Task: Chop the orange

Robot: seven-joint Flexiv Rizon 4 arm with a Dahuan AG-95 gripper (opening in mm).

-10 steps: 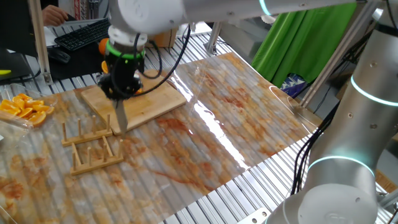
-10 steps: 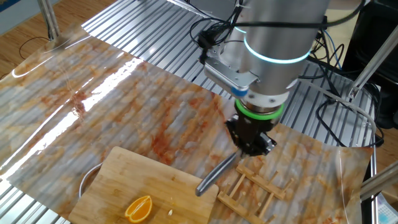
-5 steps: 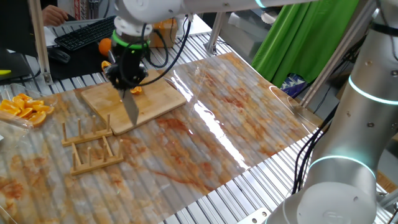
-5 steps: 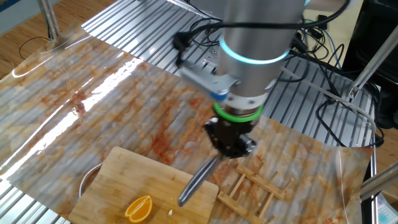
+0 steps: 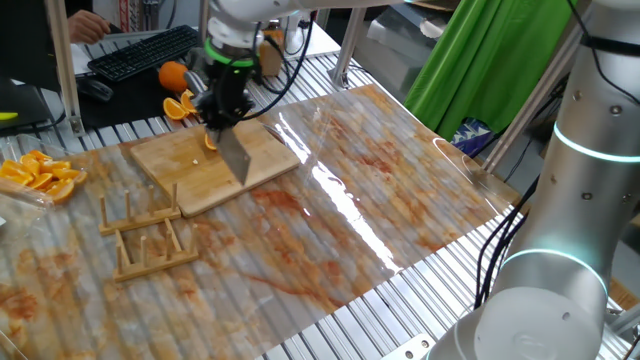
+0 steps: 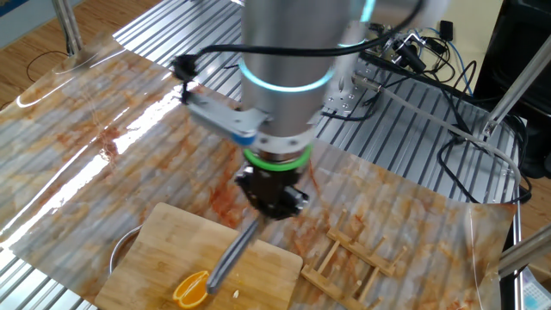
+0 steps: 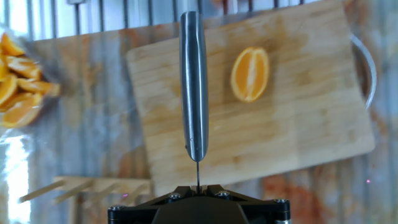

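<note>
Gripping steel knife [image 7: 194, 87], hand [image 6: 270, 200] above bamboo board [image 7: 292, 124], orange [image 7: 250, 74].

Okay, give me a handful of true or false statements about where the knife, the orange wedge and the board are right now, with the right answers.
1. The gripper is shut on the knife. True.
2. The orange wedge lies on the bamboo board. True.
3. The knife blade is already cutting through the wedge. False: in the hand view the knife's handle shows beside the wedge with bare board between them.
4. The wooden rack stands on top of the board. False: it stands on the table beside the board.
5. A heap of orange slices lies off the board, near the table's edge. True.
</note>
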